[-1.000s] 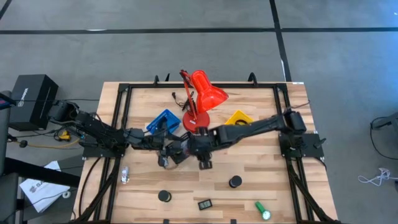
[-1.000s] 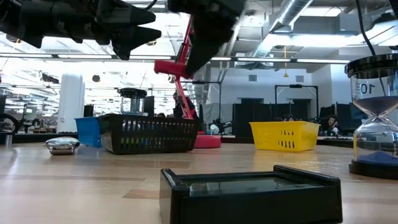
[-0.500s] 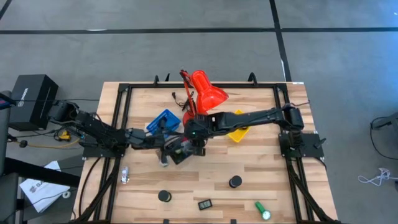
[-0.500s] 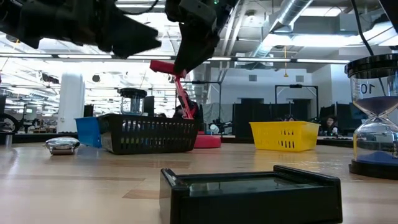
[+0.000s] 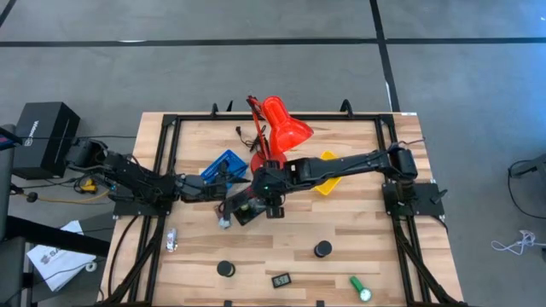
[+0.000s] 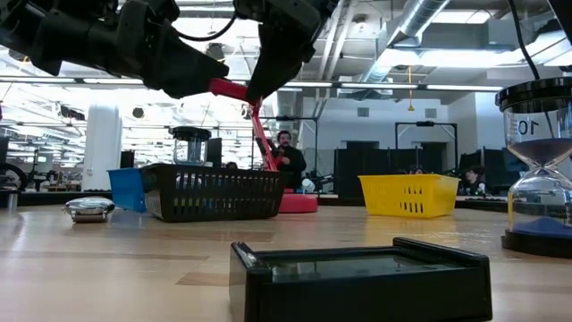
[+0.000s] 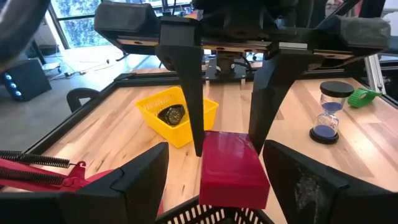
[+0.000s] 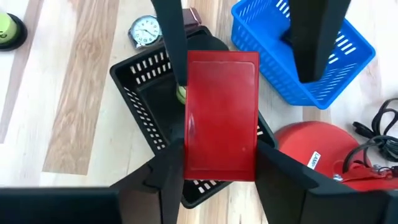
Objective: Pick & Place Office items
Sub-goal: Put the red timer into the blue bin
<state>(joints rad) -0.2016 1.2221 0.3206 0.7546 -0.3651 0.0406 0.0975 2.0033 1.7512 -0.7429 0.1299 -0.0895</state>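
1. The high view looks straight down from well above, taking in the whole pale wooden table (image 5: 358,230).
2. The low view sits at tabletop height, level, facing the room; a flat black rectangular box (image 6: 357,282) lies very near the lens.
3. The left wrist view looks across the table toward a yellow slatted plastic basket (image 7: 149,115).
4. The right wrist view looks steeply down, close above a black slatted plastic basket (image 8: 140,102).
5. Both wrist views share a red rectangular block (image 7: 231,168) (image 8: 221,115).

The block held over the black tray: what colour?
Red. The block, in the right gripper, shows best in the right wrist view.
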